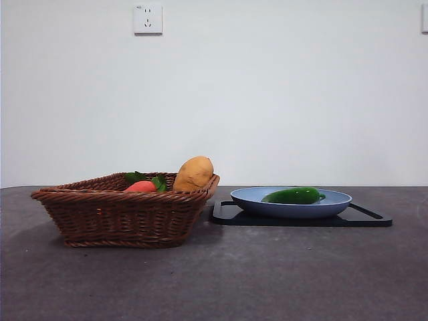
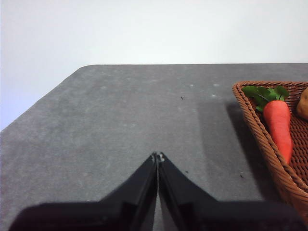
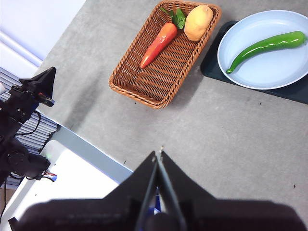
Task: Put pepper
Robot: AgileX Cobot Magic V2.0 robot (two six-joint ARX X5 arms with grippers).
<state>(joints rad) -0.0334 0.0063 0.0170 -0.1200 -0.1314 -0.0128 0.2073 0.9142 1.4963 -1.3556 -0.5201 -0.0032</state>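
The glossy green pepper (image 1: 294, 195) lies on a light blue plate (image 1: 247, 198) that sits on a black tray (image 1: 227, 215) at the right. The right wrist view shows it too, long and curved (image 3: 267, 46), on the plate (image 3: 250, 72). My left gripper (image 2: 157, 156) is shut and empty, above bare table beside the basket. My right gripper (image 3: 160, 153) is shut and empty, high above the table's near side, well away from the pepper. Neither gripper shows in the front view.
A brown wicker basket (image 1: 100, 210) stands left of the plate and holds a red-orange carrot with green leaves (image 3: 159, 39) and a tan potato (image 1: 194, 172). The other arm (image 3: 29, 96) shows at the edge of the right wrist view.
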